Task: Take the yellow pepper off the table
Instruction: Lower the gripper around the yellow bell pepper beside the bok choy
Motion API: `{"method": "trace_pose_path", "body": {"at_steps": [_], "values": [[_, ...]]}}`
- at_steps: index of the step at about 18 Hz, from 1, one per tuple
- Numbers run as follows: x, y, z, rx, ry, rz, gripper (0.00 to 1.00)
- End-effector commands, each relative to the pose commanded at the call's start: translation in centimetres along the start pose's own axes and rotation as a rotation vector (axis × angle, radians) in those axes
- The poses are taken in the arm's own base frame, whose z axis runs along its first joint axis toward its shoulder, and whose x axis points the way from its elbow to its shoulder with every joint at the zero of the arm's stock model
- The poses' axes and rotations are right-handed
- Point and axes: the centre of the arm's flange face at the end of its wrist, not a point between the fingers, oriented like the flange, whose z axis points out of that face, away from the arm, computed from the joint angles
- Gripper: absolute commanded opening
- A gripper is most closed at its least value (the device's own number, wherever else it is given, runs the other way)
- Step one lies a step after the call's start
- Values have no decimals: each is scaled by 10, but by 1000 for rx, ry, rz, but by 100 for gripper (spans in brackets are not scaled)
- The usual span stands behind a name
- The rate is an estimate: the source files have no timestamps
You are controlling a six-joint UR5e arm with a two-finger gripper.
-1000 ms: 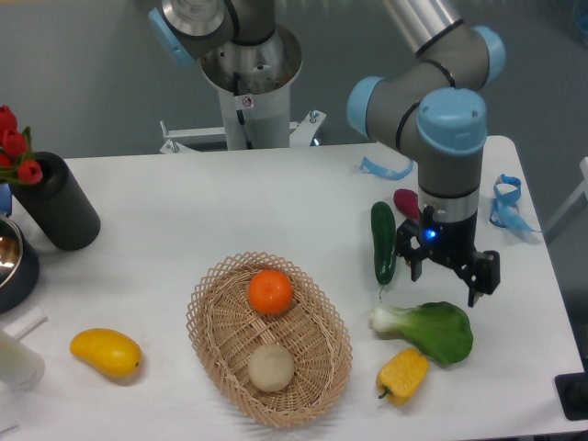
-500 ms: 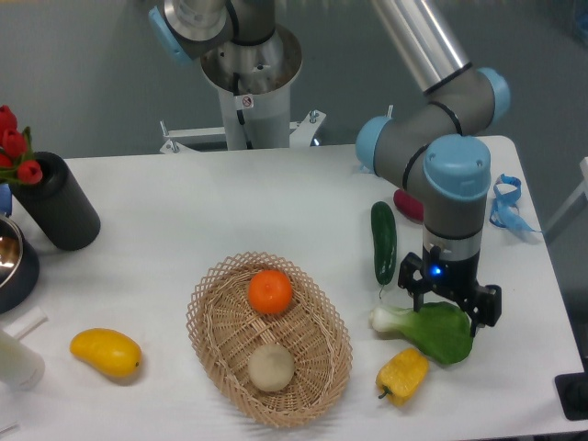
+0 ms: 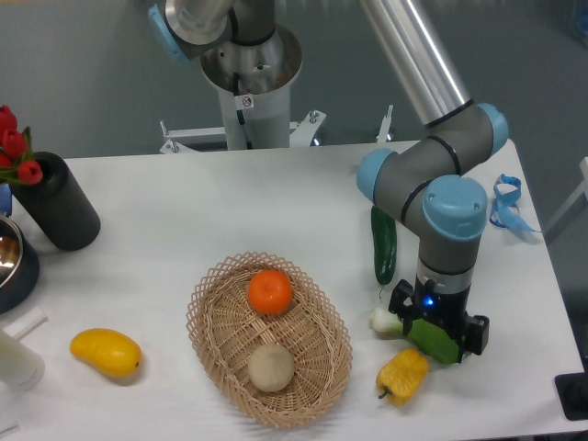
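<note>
The yellow pepper (image 3: 402, 375) lies on its side on the white table (image 3: 276, 202) near the front edge, right of the basket. My gripper (image 3: 437, 336) hangs open just above and to the right of the pepper, its fingers spread over a green bok choy (image 3: 428, 336) that it partly hides. It holds nothing.
A wicker basket (image 3: 220, 303) holds an orange (image 3: 270, 290) and a pale round fruit (image 3: 271, 367). A green cucumber (image 3: 383, 243) lies behind the gripper. A yellow mango (image 3: 106, 353) is at the front left. A black cylinder (image 3: 57, 209) with red flowers and a bowl (image 3: 11, 262) stand at the left edge.
The gripper has moved toward the table's front edge and lower, from beside the cucumber to over the bok choy, close to the pepper. It stays open.
</note>
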Motion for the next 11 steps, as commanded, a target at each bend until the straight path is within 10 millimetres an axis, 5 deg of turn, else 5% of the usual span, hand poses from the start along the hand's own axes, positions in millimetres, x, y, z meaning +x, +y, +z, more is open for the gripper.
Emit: {"method": "trace_pose_path", "body": {"at_steps": [11], "values": [[16, -17, 22, 24, 44, -16, 100]]}}
